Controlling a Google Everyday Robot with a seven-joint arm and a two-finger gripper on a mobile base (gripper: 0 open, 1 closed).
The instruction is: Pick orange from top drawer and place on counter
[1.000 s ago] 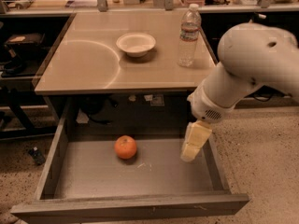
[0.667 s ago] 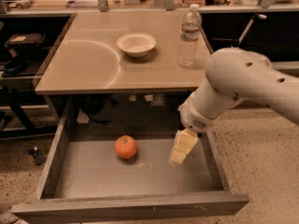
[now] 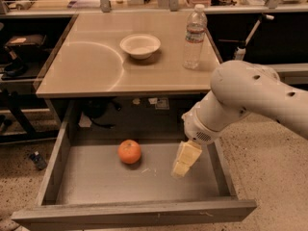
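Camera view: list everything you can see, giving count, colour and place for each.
orange: one, bright orange, on the drawer floor, left of centre
drawer: one, grey, pulled open below the counter
counter: one, glossy beige, above the drawer
bowl: one, white, on the counter, near the middle
bottle: one, clear, upright on the counter, right of the bowl
workbench: one, light, cluttered, behind the counter
arm: one, white, reaching in from the right
gripper: one, yellowish, low inside the drawer, right of the orange, not touching it

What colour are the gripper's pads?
Pale yellow, seen in the camera view; the gripper hangs over the drawer floor, apart from the orange.
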